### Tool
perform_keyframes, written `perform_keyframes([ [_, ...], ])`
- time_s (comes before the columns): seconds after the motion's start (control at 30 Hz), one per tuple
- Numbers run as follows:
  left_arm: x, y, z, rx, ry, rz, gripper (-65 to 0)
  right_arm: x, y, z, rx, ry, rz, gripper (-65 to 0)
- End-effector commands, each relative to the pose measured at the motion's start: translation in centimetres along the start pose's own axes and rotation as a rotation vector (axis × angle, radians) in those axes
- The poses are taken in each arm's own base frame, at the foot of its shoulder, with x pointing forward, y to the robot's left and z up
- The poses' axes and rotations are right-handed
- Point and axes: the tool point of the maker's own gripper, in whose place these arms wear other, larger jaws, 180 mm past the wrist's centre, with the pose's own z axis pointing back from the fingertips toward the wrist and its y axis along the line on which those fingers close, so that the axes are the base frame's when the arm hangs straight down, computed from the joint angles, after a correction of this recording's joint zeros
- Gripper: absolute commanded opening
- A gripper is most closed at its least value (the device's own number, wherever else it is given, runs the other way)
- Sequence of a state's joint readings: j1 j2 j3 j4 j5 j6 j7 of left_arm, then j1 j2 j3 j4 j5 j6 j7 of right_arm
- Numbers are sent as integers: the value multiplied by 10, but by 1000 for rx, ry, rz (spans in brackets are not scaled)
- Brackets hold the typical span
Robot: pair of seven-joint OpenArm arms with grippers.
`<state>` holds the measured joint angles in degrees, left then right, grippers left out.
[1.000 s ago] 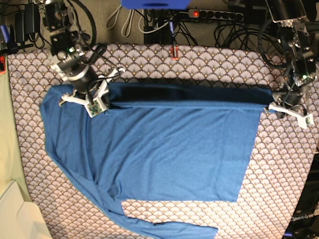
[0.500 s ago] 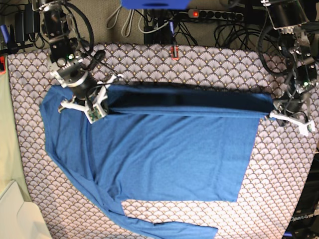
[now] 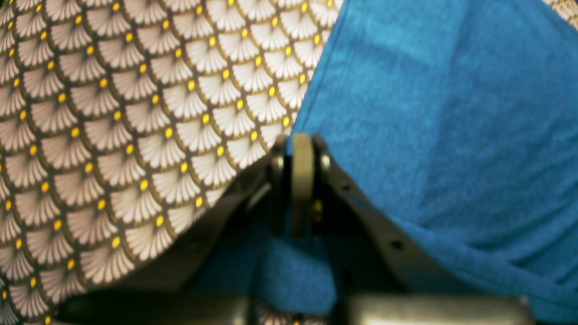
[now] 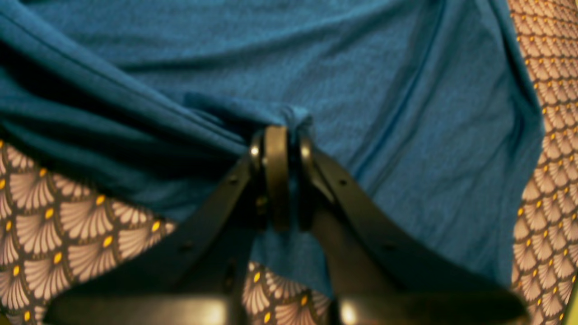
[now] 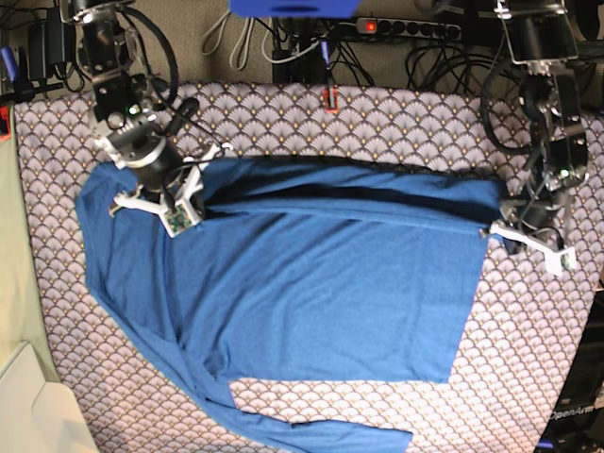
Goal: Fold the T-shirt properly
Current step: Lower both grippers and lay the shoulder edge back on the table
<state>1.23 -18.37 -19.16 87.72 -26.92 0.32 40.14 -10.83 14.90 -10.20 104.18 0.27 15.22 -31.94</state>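
Two grippers hold one garment. My right gripper [image 5: 175, 203] is closed on a bunched fold of the T-shirt [image 5: 311, 293] near its far left corner in the base view; the right wrist view shows the fingers [image 4: 276, 171] pressed together with blue cloth gathered between them. My left gripper [image 5: 514, 231] is closed on the far right corner of the same edge; in the left wrist view the fingers [image 3: 301, 180] meet with fabric drawn in around and below them.

Between the two grips the far edge of the T-shirt runs as a long strip doubled toward the near side, with a dark shadow line beneath it. The rest of the T-shirt lies flat on the desk [image 5: 528, 377], which is covered by a scallop-patterned cloth [image 5: 396, 123].

The right side edge of the T-shirt is straight and runs from my left gripper toward the near side. The near hem is straight as well. A sleeve [image 5: 311, 429] trails along the near edge of the view. The left side edge curves outward toward the desk's left border.

Bare patterned cloth shows beyond the far fold, to the right of the side edge, and at the near right corner. Cables [image 5: 444, 52] lie past the far edge of the desk.
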Motion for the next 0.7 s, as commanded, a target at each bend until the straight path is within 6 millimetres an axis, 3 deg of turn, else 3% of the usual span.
perform_keyframes([
  [0.0,22,2,2,3,-58,-6,-646,13,-6,1,-13,-43,8,-650],
  [0.13,25,2,1,3,-63,-5,-646,13,-6,1,-13,-43,8,-650],
  [0.37,6,13,-9,26,-7,16,-646,11,-9,-2,-17,-35,9,-650],
  [0.67,15,11,-11,20,-21,19,-645,11,-18,-8,-33,6,14,-638],
])
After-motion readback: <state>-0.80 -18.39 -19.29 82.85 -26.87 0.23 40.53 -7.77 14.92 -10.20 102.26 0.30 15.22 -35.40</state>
